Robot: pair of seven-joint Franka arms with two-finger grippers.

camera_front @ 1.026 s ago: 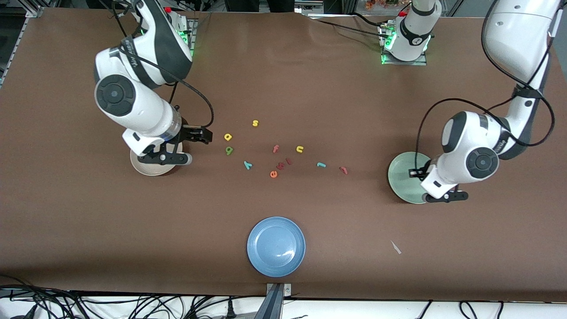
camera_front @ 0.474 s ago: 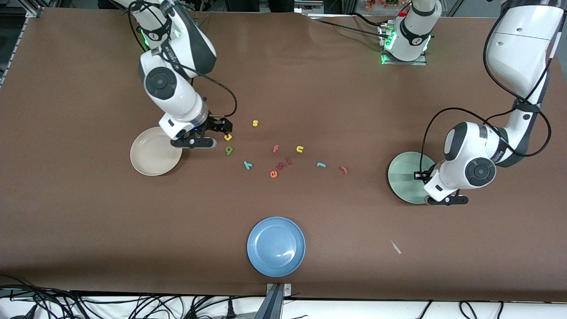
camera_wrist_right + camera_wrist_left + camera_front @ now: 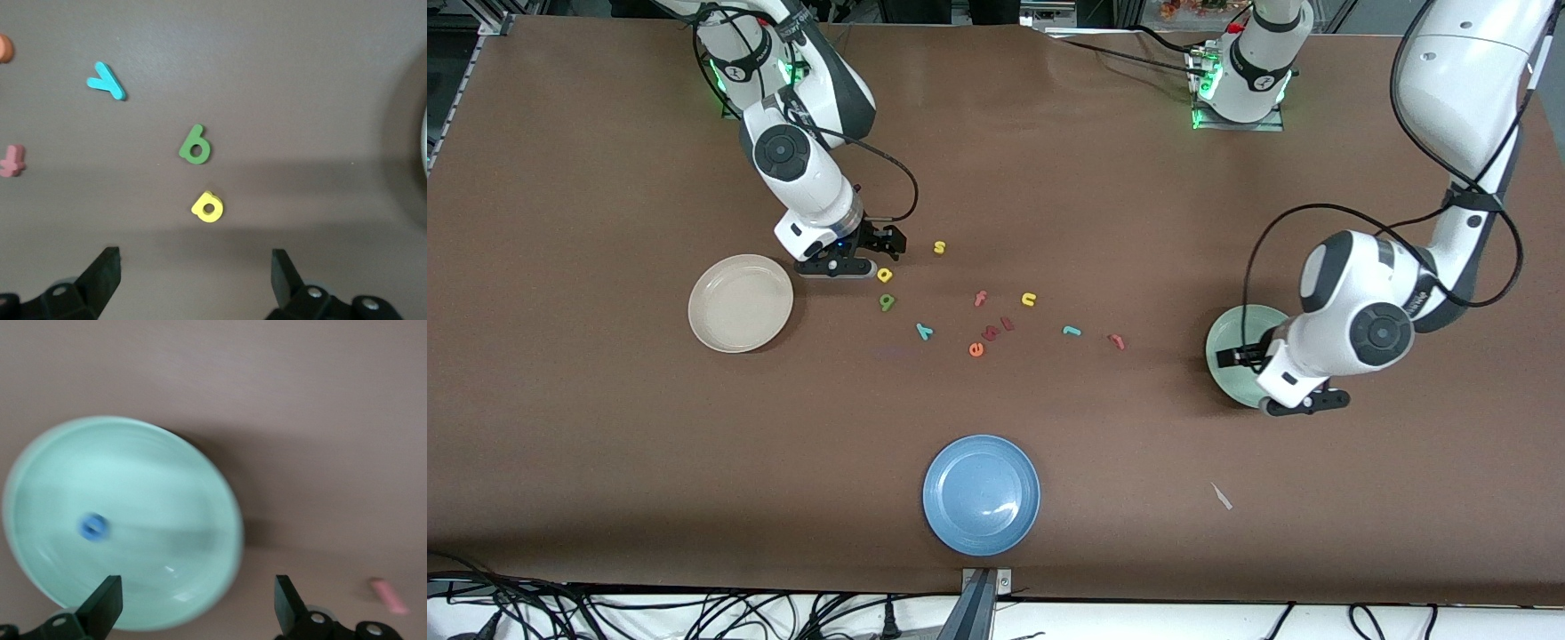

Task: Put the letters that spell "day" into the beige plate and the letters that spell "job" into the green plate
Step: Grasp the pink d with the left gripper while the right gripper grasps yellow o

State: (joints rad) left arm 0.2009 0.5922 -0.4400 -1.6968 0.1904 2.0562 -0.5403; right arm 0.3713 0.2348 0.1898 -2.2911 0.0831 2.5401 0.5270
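The blue "o" (image 3: 93,525) lies in the green plate (image 3: 133,473). My left gripper (image 3: 197,607) hangs open and empty over that plate's rim (image 3: 1224,331); in the front view it is (image 3: 1232,357). The red-pink "b" (image 3: 1116,340) and teal "j" (image 3: 1072,331) lie on the table between the plate and the middle. My right gripper (image 3: 889,244) is open and empty above the table, beside the yellow "a" (image 3: 207,207). The green "d" (image 3: 195,144) and teal "y" (image 3: 107,81) lie a little past it. The beige plate (image 3: 740,302) holds nothing.
A blue plate (image 3: 981,493) sits near the table's front edge. Loose letters lie mid-table: yellow "s" (image 3: 939,247), yellow "u" (image 3: 1029,300), pink "f" (image 3: 980,299), orange "e" (image 3: 975,349). A white scrap (image 3: 1221,496) lies toward the left arm's end.
My right gripper has swung from over the beige plate to beside the yellow "a". My left arm has shifted slightly over the green plate.
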